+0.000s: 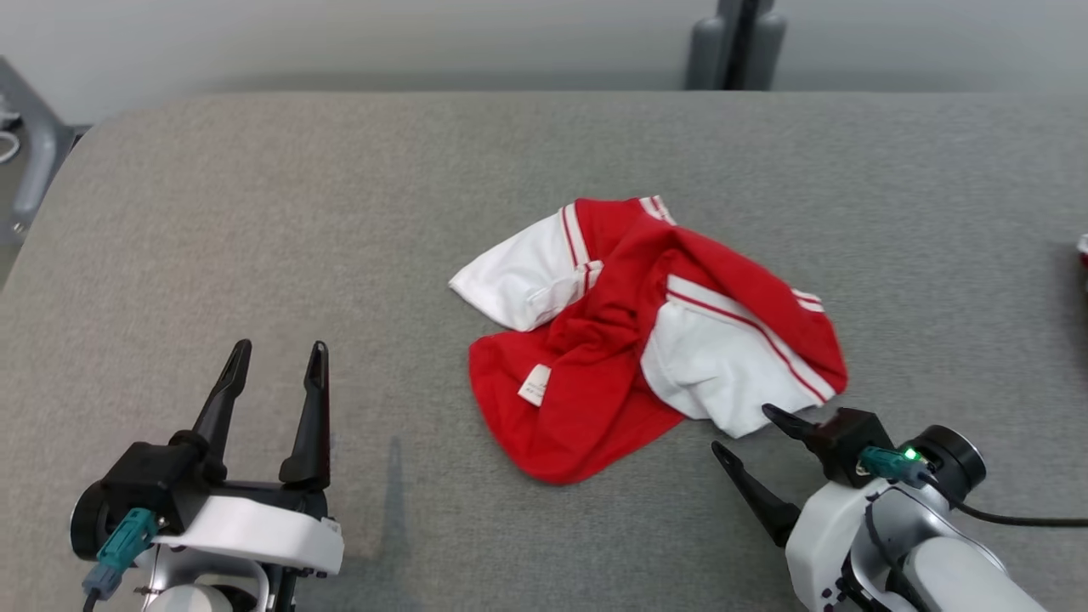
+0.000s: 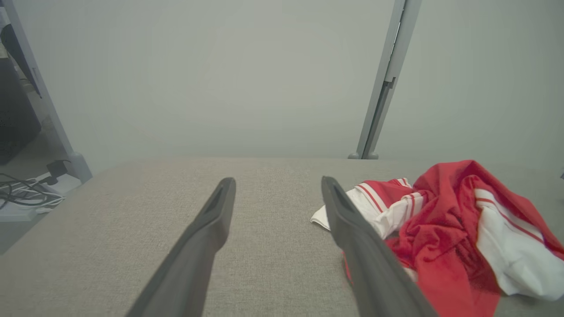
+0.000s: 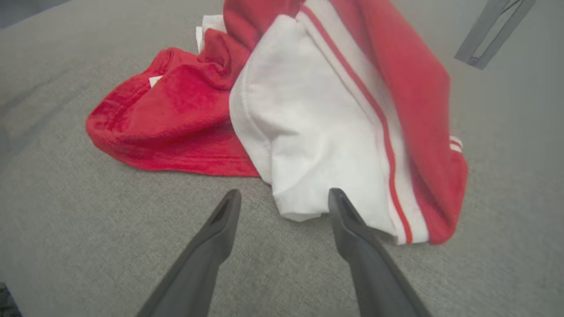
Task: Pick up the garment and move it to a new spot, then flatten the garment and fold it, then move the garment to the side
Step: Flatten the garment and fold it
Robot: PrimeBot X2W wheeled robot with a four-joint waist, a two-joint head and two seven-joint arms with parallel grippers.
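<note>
Garment [image 1: 595, 399] in heap on grey table [image 1: 255, 212]

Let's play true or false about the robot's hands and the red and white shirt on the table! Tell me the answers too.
1. The shirt is red and white. True.
2. The shirt is folded neatly. False: it lies crumpled on the grey table.
3. The left hand is holding the shirt. False: it is open, apart from the shirt.
4. The right hand is open, near the shirt's white part. True.
5. A small white label shows on the red cloth. True.
</note>
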